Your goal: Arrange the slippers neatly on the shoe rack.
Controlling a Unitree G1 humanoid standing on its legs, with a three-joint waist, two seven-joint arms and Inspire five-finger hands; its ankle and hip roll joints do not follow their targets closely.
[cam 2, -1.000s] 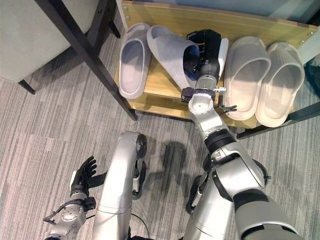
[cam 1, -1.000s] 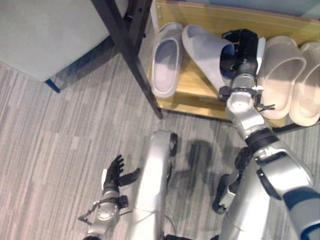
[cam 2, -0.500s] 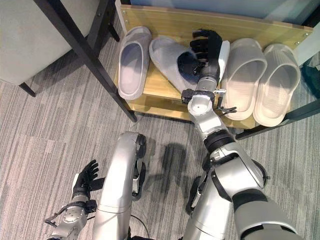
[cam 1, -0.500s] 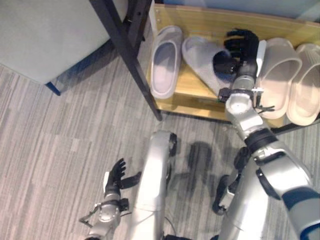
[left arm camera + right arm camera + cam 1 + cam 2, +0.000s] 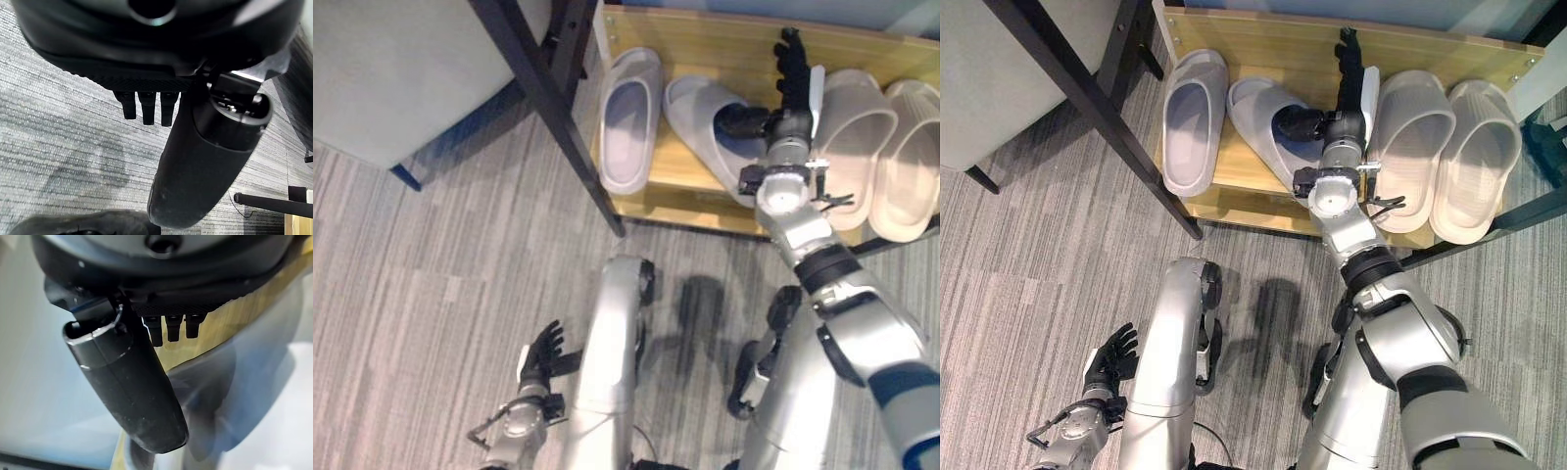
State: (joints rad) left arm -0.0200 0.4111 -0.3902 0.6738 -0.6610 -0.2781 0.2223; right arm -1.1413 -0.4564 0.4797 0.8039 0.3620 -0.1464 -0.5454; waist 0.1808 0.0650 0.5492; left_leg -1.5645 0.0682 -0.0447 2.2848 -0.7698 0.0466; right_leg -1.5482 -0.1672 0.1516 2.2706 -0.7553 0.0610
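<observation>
On the wooden shoe rack (image 5: 705, 39) a grey slipper (image 5: 628, 122) lies straight at the left. A second grey slipper (image 5: 697, 110) lies beside it, toe slanted toward the first. My right hand (image 5: 791, 93) stands edge-on between this slipper and a pair of beige slippers (image 5: 852, 132), fingers straight and pointing at the rack's back, open. Its thumb (image 5: 132, 391) reaches toward the slanted slipper's opening. My left hand (image 5: 544, 354) hangs low over the carpet at the lower left, open and holding nothing.
Dark metal legs (image 5: 543, 98) of a grey piece of furniture (image 5: 401, 59) cross diagonally just left of the rack. The second beige slipper (image 5: 1474, 147) lies at the rack's right end. Striped grey carpet (image 5: 431, 274) covers the floor in front.
My right hand has let go of the slanted grey slipper, its fingers uncurling and straightening toward the rack's back. The slipper now lies flat. The camera shifted slightly.
</observation>
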